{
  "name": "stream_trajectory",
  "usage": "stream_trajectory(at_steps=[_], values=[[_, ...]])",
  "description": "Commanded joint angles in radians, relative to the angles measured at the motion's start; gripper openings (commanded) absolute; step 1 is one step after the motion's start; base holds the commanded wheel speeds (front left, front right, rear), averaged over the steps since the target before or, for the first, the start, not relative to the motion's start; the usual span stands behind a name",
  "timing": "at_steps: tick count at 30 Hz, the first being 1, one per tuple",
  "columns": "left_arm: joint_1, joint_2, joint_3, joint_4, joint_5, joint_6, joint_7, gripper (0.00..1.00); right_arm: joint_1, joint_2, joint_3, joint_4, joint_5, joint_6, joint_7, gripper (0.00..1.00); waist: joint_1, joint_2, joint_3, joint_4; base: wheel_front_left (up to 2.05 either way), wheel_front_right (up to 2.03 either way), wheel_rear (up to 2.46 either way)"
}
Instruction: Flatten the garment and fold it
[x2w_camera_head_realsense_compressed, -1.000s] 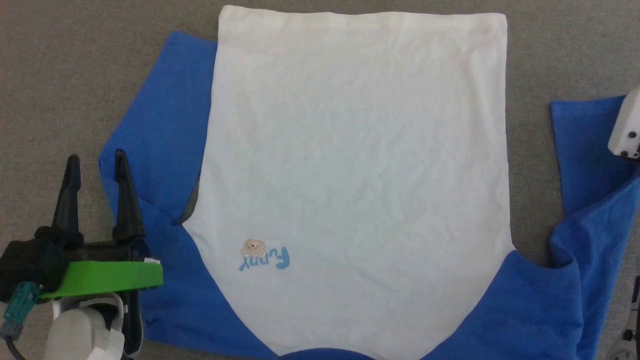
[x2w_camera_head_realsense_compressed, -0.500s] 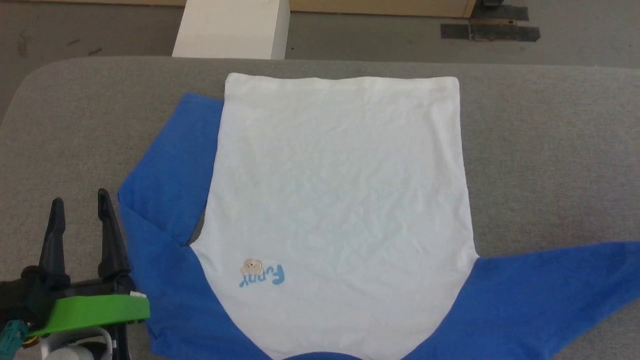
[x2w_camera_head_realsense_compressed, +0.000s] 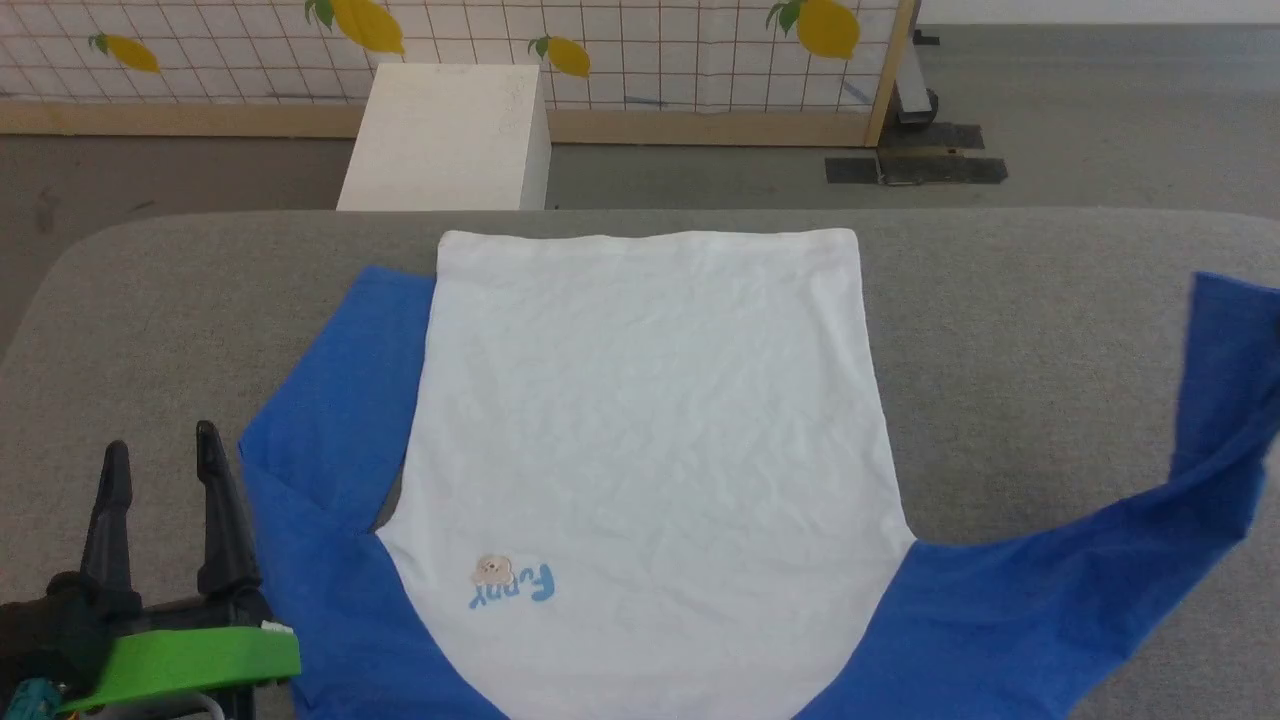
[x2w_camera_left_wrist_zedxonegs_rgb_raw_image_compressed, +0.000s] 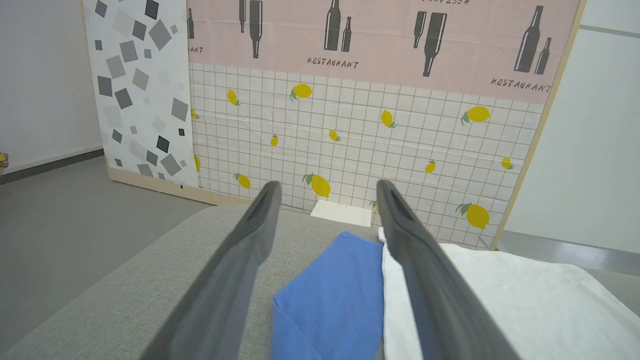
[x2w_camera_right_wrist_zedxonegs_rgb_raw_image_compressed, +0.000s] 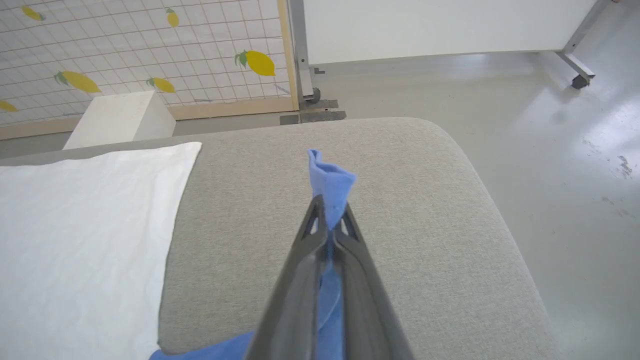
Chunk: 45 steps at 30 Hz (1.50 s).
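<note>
The garment, a white T-shirt with royal-blue sleeves, lies face up on the grey padded table, hem at the far side and "Funny" lettering near me. Its left blue sleeve lies folded beside the body, also in the left wrist view. My left gripper hovers open just left of that sleeve, empty. The right blue sleeve is lifted off the table toward the right edge. In the right wrist view my right gripper is shut on the sleeve's end, which sticks up between the fingertips.
Beyond the table's far edge stands a white block on the grey floor, in front of a lemon-print tiled partition. The table's right end is rounded, with bare floor past it.
The head camera has tilted up, so the far floor and partition have come into view. The right sleeve has been drawn out rightward and raised. The left gripper stays open beside the left sleeve.
</note>
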Motion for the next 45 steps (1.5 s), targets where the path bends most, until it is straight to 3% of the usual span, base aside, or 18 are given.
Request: stream_trajectory(at_steps=[1, 6, 11, 21, 31, 32, 33, 37, 40, 45], values=[[0.009, -0.005, -0.004, -0.003, 0.007, 0.009, -0.008, 1.00, 0.019, 0.025, 0.059, -0.025, 0.027, -0.002, 0.000, 0.00, 0.0000, -0.0001, -0.015, 0.002, 0.00, 0.00, 0.00], [0.014, -0.005, -0.021, -0.004, -0.002, 0.017, -0.008, 1.00, 0.030, 0.127, 0.311, -0.068, 0.081, -0.002, -0.005, 0.00, 0.0000, -0.0001, -0.023, 0.014, 0.00, 0.00, 0.00], [0.013, -0.005, -0.036, -0.005, -0.004, 0.016, -0.008, 1.00, 0.004, 0.193, 0.514, -0.006, 0.130, -0.002, -0.061, 0.00, 0.0000, -0.0001, -0.018, 0.047, 0.00, 0.00, 0.00], [-0.008, -0.005, -0.071, 0.022, -0.013, 0.014, -0.008, 1.00, -0.094, 0.212, 0.817, 0.259, 0.226, -0.002, -0.172, 0.00, 0.0000, -0.0001, 0.006, 0.164, 0.00, 0.00, 0.00], [-0.009, -0.005, -0.082, 0.039, -0.027, 0.017, -0.008, 1.00, -0.174, 0.212, 1.066, 0.491, 0.279, -0.002, -0.194, 0.00, 0.0000, -0.0001, 0.030, 0.213, 0.00, 0.00, 0.00], [-0.010, -0.005, -0.083, 0.040, -0.028, 0.017, -0.008, 1.00, -0.179, 0.212, 1.088, 0.509, 0.287, -0.002, -0.189, 0.89, 0.0000, -0.0001, 0.031, 0.214, 0.00, 0.00, 0.00], [-0.011, -0.005, -0.084, 0.042, -0.028, 0.017, -0.008, 1.00, -0.183, 0.212, 1.100, 0.519, 0.294, -0.002, -0.188, 1.00, 0.0000, -0.0001, 0.032, 0.213, 0.00, 0.00, 0.00], [-0.015, -0.005, -0.084, 0.047, -0.025, 0.018, -0.008, 1.00, -0.209, 0.212, 1.074, 0.511, 0.357, -0.002, -0.260, 1.00, 0.0000, -0.0001, 0.029, 0.198, 0.00, 0.00, 0.00], [-0.012, -0.005, -0.077, 0.050, -0.016, 0.016, -0.008, 1.00, -0.227, 0.212, 0.999, 0.481, 0.402, -0.002, -0.336, 1.00, 0.0000, -0.0001, 0.016, 0.175, 0.00, 0.00, 0.00], [-0.004, -0.005, -0.062, 0.054, 0.002, 0.015, -0.008, 1.00, -0.229, 0.207, 0.789, 0.444, 0.312, -0.002, -0.488, 1.00, 0.0000, -0.0001, -0.010, 0.132, 0.00, 0.00, 0.00]])
